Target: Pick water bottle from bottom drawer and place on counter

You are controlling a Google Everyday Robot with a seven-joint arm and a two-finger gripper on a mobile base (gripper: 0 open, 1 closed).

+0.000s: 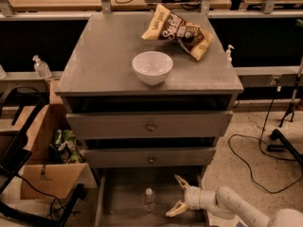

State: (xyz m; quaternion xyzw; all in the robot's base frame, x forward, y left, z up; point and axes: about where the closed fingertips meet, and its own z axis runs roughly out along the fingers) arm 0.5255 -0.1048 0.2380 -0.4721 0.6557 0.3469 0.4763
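A: Camera view, item one: water bottle (149, 199). Location?

B: On the floor of the bottom drawer (120, 200), which is pulled out below the cabinet. It sits about mid-width, apart from both side walls.

A: Orientation?

B: Upright. Long axis vertical, white cap uppermost, base on the drawer floor.

A: Item two: claw (173, 196).

B: Inside the drawer, just to the right of the bottle, at bottle height. The two pale fingers (180, 180) are spread wide, one toward the back of the drawer and one toward its front, with the gap facing the bottle. Nothing is between them and they do not touch the bottle. The white arm (236, 207) enters from the lower right.

A: Item three: table (104, 56).

B: Grey top of the cabinet. It carries a white bowl (152, 67) near the front centre and a crumpled chip bag (177, 30) toward the back right.

A: Other fittings?

B: Two drawer fronts (150, 126) with round knobs, above the drawer.
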